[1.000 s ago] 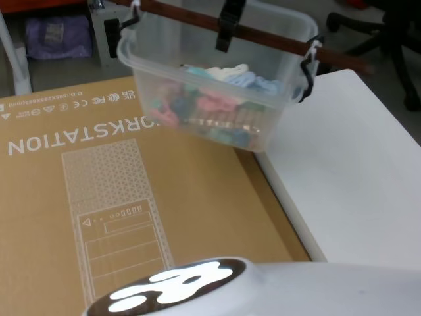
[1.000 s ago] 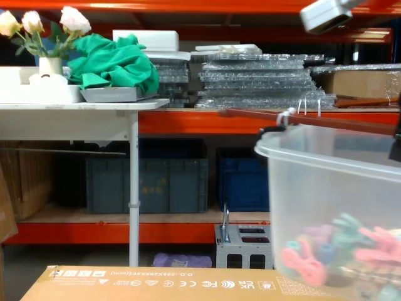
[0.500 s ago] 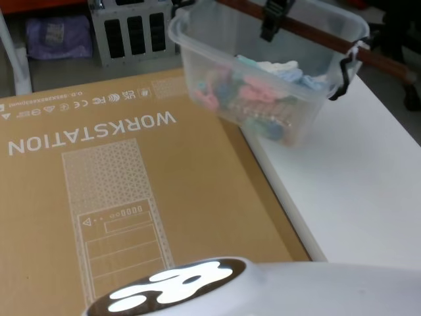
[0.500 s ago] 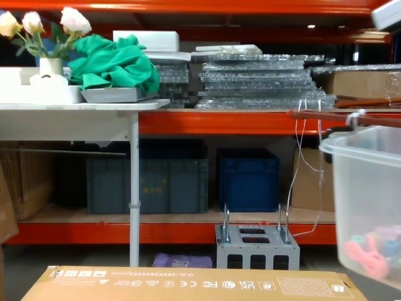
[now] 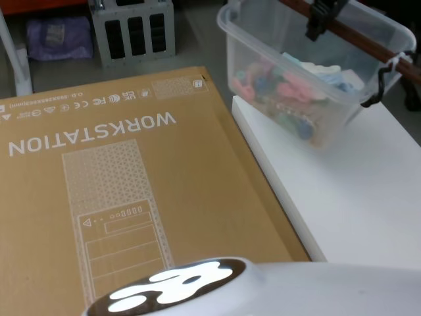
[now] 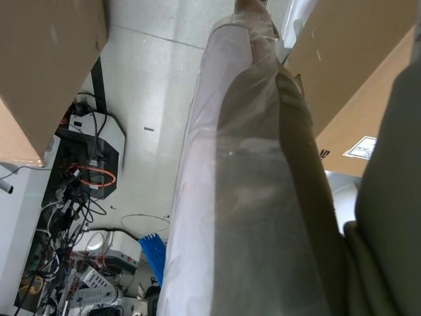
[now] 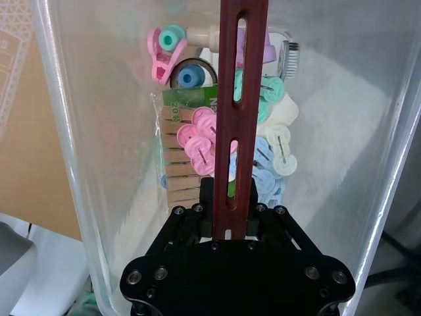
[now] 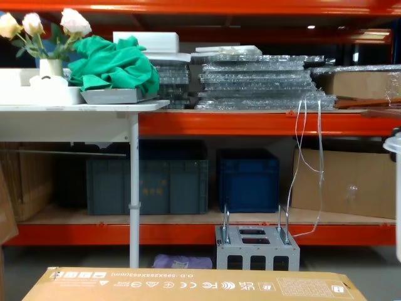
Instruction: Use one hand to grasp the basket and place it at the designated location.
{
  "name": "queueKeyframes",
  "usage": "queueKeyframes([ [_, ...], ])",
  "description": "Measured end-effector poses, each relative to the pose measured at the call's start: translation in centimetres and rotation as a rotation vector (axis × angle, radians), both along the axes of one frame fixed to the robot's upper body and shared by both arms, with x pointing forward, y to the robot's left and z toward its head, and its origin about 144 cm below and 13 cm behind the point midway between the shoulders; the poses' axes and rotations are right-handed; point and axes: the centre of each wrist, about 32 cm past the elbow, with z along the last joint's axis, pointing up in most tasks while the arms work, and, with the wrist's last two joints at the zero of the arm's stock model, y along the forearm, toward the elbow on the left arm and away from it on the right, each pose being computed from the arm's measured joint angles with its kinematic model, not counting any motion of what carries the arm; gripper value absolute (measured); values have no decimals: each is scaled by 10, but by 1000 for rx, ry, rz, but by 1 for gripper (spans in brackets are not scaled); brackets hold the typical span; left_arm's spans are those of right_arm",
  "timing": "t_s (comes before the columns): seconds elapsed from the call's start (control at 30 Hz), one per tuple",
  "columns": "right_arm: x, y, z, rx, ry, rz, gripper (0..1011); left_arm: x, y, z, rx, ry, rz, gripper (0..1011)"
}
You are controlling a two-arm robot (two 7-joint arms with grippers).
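Now, basket: has swung rightward off the cardboard box, hanging above the white desk.
Right tool: clamped on the handle.
Meaning: lowering onto the desk looks next.
Left tool: cannot tell.

Count: one basket, one slotted bar handle, one end effector closed on it, one cardboard box, one white worktop.
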Motion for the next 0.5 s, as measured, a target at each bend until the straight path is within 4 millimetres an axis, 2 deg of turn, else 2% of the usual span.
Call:
queueKeyframes([
  [0.27,-21,-36,-5,8,2,-107,235,0,0,0,-1,0,-1,0],
  [0.33,-32,-51,-4,6,0,-152,235,0,0,0,0,0,0,0],
  [0.5,-42,-62,-4,3,-2,-189,235,0,0,0,0,0,0,0],
])
